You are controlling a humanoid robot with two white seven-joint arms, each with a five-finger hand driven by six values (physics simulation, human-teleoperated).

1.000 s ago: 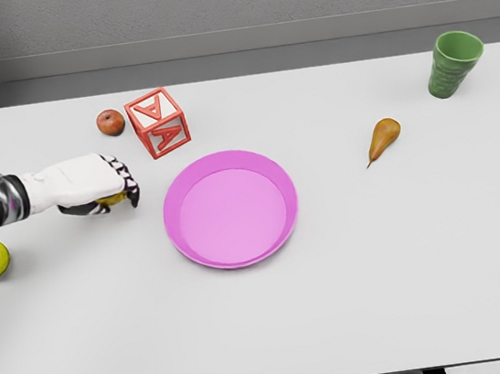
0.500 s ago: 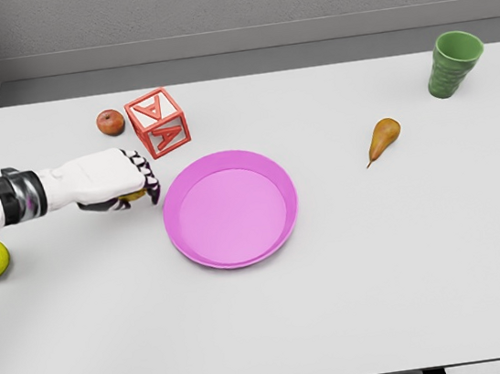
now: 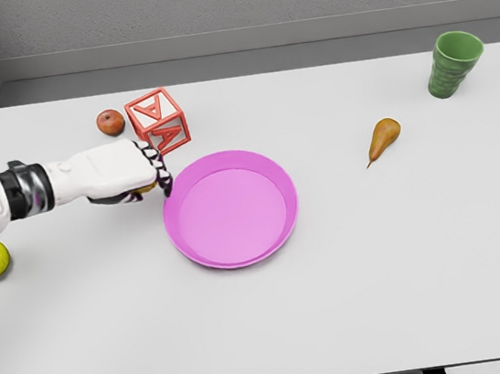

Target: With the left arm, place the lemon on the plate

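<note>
A simulated test bench: plain white table (image 3: 357,302) before bare grey walls (image 3: 207,3); flat rendered surfaces.

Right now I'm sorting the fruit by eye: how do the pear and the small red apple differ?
The pear is golden brown; the apple is red. The pear is elongated and lies on its side, tapering to a thin stem, whereas the apple is round and compact. The pear lies alone right of the plate, while the apple sits close beside the letter block. Both rest on the white table, untouched by the left hand.
</note>
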